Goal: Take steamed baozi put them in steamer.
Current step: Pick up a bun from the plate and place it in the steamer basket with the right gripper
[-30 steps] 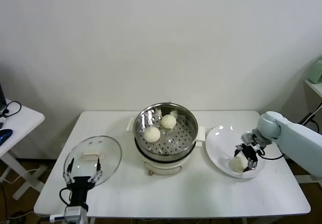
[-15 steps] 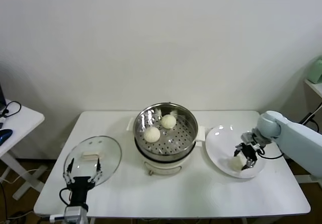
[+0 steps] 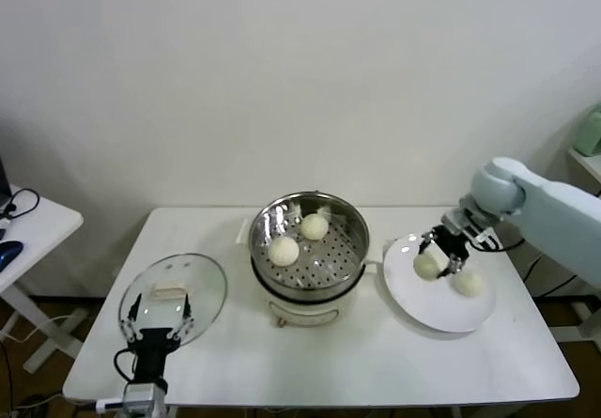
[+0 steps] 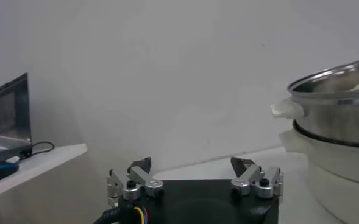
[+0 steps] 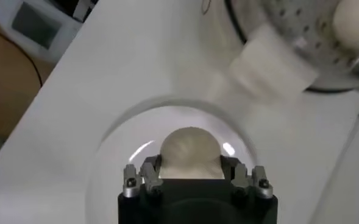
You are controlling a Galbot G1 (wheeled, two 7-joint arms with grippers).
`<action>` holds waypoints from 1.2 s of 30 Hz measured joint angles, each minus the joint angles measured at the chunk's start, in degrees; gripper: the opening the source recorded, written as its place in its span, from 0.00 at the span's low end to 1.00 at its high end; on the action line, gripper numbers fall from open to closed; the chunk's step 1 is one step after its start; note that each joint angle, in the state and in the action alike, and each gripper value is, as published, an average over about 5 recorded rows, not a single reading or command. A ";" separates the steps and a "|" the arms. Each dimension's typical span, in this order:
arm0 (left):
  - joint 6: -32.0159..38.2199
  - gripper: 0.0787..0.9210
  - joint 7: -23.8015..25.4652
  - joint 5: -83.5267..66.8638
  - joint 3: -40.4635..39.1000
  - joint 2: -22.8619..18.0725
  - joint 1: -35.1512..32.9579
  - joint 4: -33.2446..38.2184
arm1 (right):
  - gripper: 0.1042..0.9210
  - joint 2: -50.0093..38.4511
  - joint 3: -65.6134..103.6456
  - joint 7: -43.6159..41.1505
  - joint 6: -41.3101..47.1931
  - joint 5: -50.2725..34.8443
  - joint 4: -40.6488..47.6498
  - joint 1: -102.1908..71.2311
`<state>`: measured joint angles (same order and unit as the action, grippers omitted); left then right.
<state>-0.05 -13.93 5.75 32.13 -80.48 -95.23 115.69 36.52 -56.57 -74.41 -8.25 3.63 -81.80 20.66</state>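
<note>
The steamer (image 3: 349,241) stands mid-table with two cream-white baozi inside, one at the front left (image 3: 283,250) and one at the back (image 3: 315,225). My right gripper (image 3: 434,257) is shut on a third baozi (image 3: 427,265) and holds it above the left part of the white plate (image 3: 421,303). In the right wrist view that baozi (image 5: 190,152) sits between the fingers, and the steamer (image 5: 301,24) is ahead. A fourth baozi (image 3: 468,284) lies on the plate. My left gripper (image 3: 158,317) is parked open at the table's front left, over the glass lid.
The round glass lid (image 3: 208,282) lies flat on the table left of the steamer. A side table (image 3: 33,225) with cables stands at the far left. The steamer's white base has a handle (image 3: 376,247) facing the plate.
My right gripper closed on a baozi on the plate, lifted it and moved it left toward the steamer. A second baozi on the plate came into view. The left arm has not moved.
</note>
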 measured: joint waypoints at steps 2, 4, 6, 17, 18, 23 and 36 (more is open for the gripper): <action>0.00 0.88 -0.06 0.03 -0.08 -0.06 -0.01 0.00 | 0.67 0.63 -0.92 -0.62 -1.33 0.98 -2.10 3.04; 0.01 0.88 -0.09 0.09 -0.15 -0.12 -0.10 0.00 | 0.67 1.40 -1.56 -1.07 -2.64 2.29 -4.22 5.42; 0.05 0.88 -0.10 0.19 -0.23 -0.14 -0.24 0.04 | 0.67 2.37 -1.96 -1.37 -3.93 3.95 -6.36 7.17; -0.06 0.88 -0.13 0.30 -0.44 0.03 -0.72 0.36 | 0.67 10.73 -4.55 -1.73 -10.13 14.42 -12.70 9.57; -0.11 0.88 -0.14 0.30 -0.51 0.04 -0.70 0.36 | 0.67 11.61 -4.78 -1.73 -10.49 15.11 -12.82 9.46; -0.41 0.88 -0.17 0.31 -0.94 0.04 -0.49 0.33 | 0.67 16.33 -5.83 -1.73 -12.00 17.69 -12.51 8.56; -1.30 0.88 -0.08 -0.47 -1.04 1.39 -0.60 0.16 | 0.67 28.19 -7.18 -1.73 -14.52 20.06 -7.37 5.18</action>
<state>-1.35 -14.01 5.27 31.10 -79.09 -95.83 115.85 64.72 -63.75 -76.14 -22.77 23.70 -89.17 25.84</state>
